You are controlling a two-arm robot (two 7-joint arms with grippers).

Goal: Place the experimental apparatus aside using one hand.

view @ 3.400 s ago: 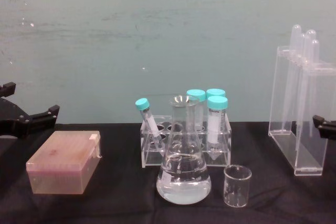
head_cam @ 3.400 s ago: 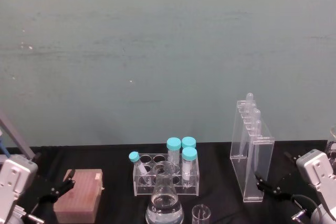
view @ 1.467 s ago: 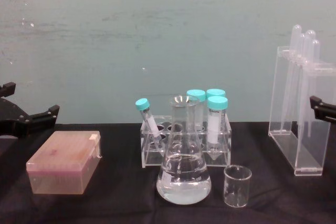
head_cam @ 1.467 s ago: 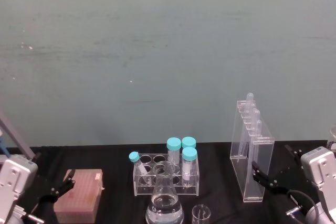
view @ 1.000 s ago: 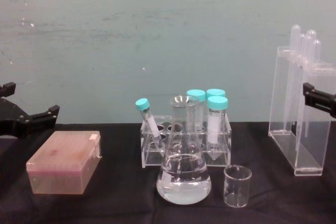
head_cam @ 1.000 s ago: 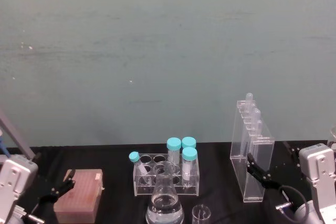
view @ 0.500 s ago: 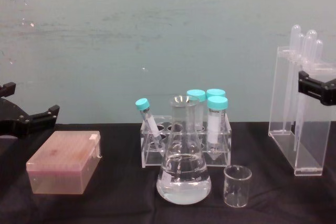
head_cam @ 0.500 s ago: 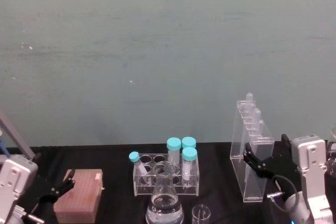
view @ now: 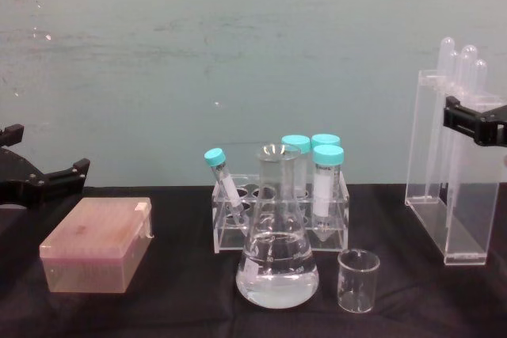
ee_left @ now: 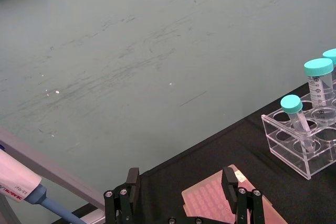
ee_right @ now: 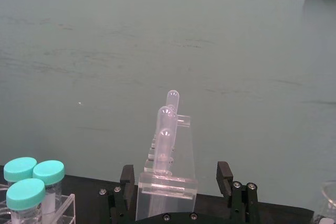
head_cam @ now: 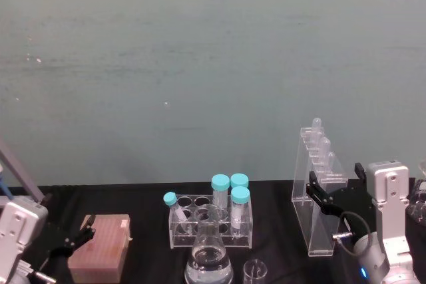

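Found right gripper [ee_right: 176, 182] spread wide, black fingers [ee_right: 126, 184] flanking the upper part of the stand [head_cam: 313, 231]; could not tell contact with the acrylic. Noted it well above the table [view: 182, 306], level with the stand's top shelf, at the right of the bench. Saw pipettes [view: 463, 77] upright in the stand, bulbs above its top edge. Located stand upright on the black table, right of the tube rack [view: 277, 223] and well apart from it. Logged flask [view: 277, 263] with clear liquid at front centre, just before the rack; beaker [view: 358, 279] just right of the flask, not touching. Found left gripper [ee_left: 180, 182] likewise spread, low at far left, near the pink box [view: 99, 243].
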